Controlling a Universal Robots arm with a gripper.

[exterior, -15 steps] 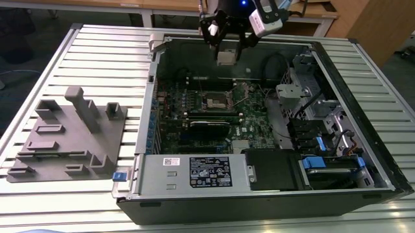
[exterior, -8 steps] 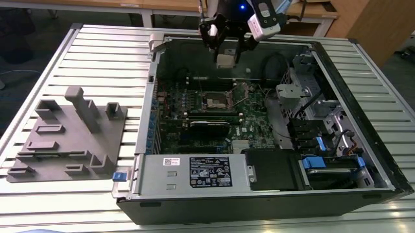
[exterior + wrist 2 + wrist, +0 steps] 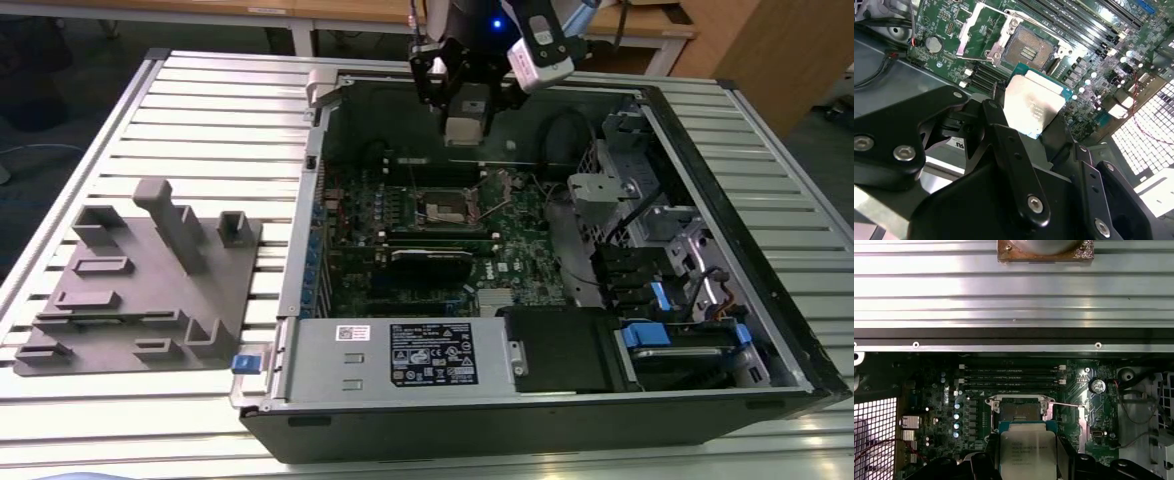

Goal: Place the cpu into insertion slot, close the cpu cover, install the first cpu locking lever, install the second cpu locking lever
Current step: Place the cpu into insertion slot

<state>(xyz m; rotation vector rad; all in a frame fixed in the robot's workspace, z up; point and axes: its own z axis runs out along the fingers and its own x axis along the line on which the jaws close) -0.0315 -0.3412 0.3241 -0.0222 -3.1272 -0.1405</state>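
With the hand [image 3: 1027, 463] clamped on the cpu [image 3: 1027, 450] above the insertion slot [image 3: 1016, 411] (uncovered), hold it level and square to the slot rim.

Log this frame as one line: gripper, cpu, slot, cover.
gripper: shut on cpu | cpu: held above motherboard, not seated | insertion slot: empty | cpu cover: open
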